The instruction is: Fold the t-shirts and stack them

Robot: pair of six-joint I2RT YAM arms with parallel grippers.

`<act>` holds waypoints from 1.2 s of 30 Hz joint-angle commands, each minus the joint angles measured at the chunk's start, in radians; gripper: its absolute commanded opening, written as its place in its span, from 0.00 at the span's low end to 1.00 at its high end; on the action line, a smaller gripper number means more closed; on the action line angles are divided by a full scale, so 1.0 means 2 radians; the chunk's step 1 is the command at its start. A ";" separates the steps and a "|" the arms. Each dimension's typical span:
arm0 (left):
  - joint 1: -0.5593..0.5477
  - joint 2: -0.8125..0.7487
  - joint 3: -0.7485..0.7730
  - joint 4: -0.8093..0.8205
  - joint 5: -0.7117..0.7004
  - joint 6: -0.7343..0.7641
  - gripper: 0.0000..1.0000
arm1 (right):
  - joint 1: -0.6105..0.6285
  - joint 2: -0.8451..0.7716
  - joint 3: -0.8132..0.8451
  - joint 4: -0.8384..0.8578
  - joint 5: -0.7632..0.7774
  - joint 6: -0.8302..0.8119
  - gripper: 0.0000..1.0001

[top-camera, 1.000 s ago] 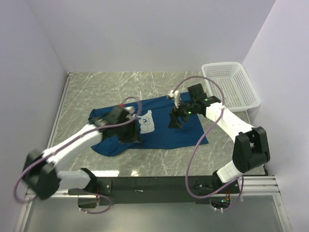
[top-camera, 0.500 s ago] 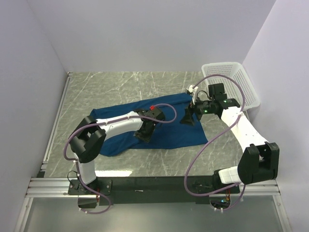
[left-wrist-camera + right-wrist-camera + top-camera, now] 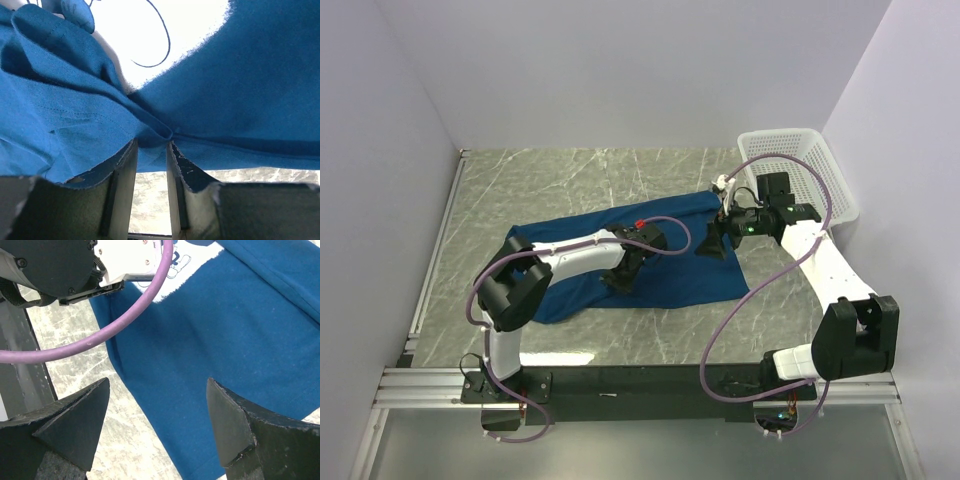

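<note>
Blue cotton t-shirt (image 3: 680,285) lies on the grey marble table (image 3: 560,170); left gripper (image 3: 150,144) has swung to its middle, closing on a fold; right gripper (image 3: 157,385) has pulled rightward, fingers spread, empty; the first fold looks underway.

White arms (image 3: 570,248), black fingers (image 3: 70,435), purple cables (image 3: 50,354)

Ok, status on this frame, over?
Left gripper closing on blue t-shirt fold. Right gripper open above it. Purple cable hangs over the cloth.

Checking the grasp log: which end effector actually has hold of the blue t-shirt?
Neither yet: the left end effector is closing on a fold of the t-shirt. The right end effector hangs open above it.
</note>
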 commanded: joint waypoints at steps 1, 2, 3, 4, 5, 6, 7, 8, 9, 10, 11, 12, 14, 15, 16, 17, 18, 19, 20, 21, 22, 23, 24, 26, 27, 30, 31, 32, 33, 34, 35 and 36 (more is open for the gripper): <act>-0.003 0.003 0.020 -0.010 -0.019 0.006 0.34 | -0.006 -0.004 0.003 -0.003 -0.016 -0.003 0.84; -0.003 0.006 0.020 -0.010 -0.020 0.007 0.33 | -0.006 -0.004 0.004 -0.004 -0.016 -0.003 0.84; -0.003 0.009 0.020 -0.009 -0.020 0.008 0.28 | -0.007 -0.005 0.003 -0.004 -0.016 -0.003 0.84; -0.003 0.013 0.020 -0.008 -0.020 0.008 0.24 | -0.009 -0.006 0.003 -0.004 -0.016 -0.004 0.84; -0.002 0.014 0.020 -0.008 -0.022 0.008 0.20 | -0.009 -0.007 0.003 -0.005 -0.015 -0.003 0.84; -0.005 0.016 0.021 -0.010 -0.024 0.008 0.10 | -0.010 -0.009 0.003 -0.005 -0.014 -0.007 0.84; -0.008 0.018 0.025 -0.014 -0.029 0.007 0.02 | -0.011 -0.010 0.004 -0.008 -0.013 -0.009 0.84; -0.010 0.016 0.027 -0.016 -0.041 0.003 0.01 | -0.012 -0.013 0.006 -0.015 -0.011 -0.015 0.84; -0.015 0.004 0.030 -0.018 -0.043 0.003 0.01 | -0.013 -0.015 0.015 -0.039 -0.011 -0.041 0.84; -0.017 -0.003 0.031 -0.017 -0.044 0.001 0.01 | -0.013 -0.016 0.022 -0.061 -0.010 -0.066 0.84; -0.019 -0.014 0.030 -0.017 -0.044 -0.002 0.01 | -0.012 -0.016 0.029 -0.090 -0.008 -0.097 0.84; -0.019 -0.026 0.028 -0.012 -0.037 -0.001 0.01 | -0.012 -0.021 0.032 -0.132 0.016 -0.154 0.84; -0.018 -0.066 0.014 -0.002 -0.028 0.002 0.01 | -0.012 -0.035 0.013 -0.155 0.053 -0.222 0.82; -0.018 -0.094 0.008 0.006 -0.008 0.005 0.01 | -0.013 -0.058 -0.026 -0.153 0.106 -0.283 0.82; -0.018 -0.106 -0.006 0.021 0.004 0.008 0.01 | -0.012 -0.071 -0.051 -0.144 0.133 -0.310 0.82; -0.017 -0.118 -0.013 0.027 0.017 0.009 0.01 | -0.013 -0.083 -0.076 -0.133 0.165 -0.334 0.82; -0.016 -0.138 -0.019 0.033 0.039 0.011 0.01 | -0.014 -0.104 -0.123 -0.099 0.193 -0.364 0.82; -0.016 -0.147 -0.030 0.045 0.051 0.012 0.01 | -0.015 -0.111 -0.141 -0.085 0.242 -0.377 0.82; -0.015 -0.156 -0.035 0.049 0.060 0.010 0.01 | -0.016 -0.114 -0.156 -0.077 0.255 -0.391 0.82; -0.015 -0.164 -0.040 0.052 0.067 0.008 0.01 | -0.021 -0.109 -0.170 -0.080 0.263 -0.412 0.81; -0.016 -0.177 -0.048 0.057 0.081 0.004 0.01 | -0.021 -0.105 -0.174 -0.085 0.277 -0.422 0.75; -0.016 -0.184 -0.052 0.059 0.086 0.002 0.01 | -0.021 -0.100 -0.176 -0.087 0.287 -0.427 0.72; -0.016 -0.197 -0.056 0.061 0.094 0.001 0.01 | -0.022 -0.092 -0.184 -0.080 0.299 -0.431 0.68; -0.015 -0.207 -0.068 0.068 0.108 -0.004 0.01 | -0.022 -0.085 -0.192 -0.068 0.324 -0.431 0.65; -0.016 -0.216 -0.075 0.070 0.110 -0.005 0.01 | -0.022 -0.079 -0.197 -0.060 0.329 -0.433 0.64; -0.015 -0.226 -0.082 0.073 0.121 -0.009 0.01 | -0.021 -0.065 -0.199 -0.044 0.332 -0.427 0.63; -0.016 -0.231 -0.087 0.073 0.123 -0.010 0.01 | -0.022 -0.059 -0.198 -0.042 0.333 -0.426 0.62; -0.015 -0.234 -0.088 0.073 0.125 -0.011 0.01 | -0.021 -0.056 -0.198 -0.038 0.332 -0.424 0.61; -0.015 -0.238 -0.091 0.073 0.125 -0.011 0.01 | -0.021 -0.046 -0.200 -0.032 0.332 -0.421 0.61; -0.015 -0.244 -0.096 0.071 0.125 -0.011 0.01 | -0.021 -0.040 -0.200 -0.031 0.332 -0.422 0.60; -0.015 -0.247 -0.098 0.070 0.124 -0.012 0.01 | -0.021 -0.031 -0.201 -0.030 0.331 -0.422 0.59; -0.015 -0.254 -0.100 0.068 0.124 -0.012 0.01 | -0.021 -0.027 -0.200 -0.028 0.327 -0.419 0.58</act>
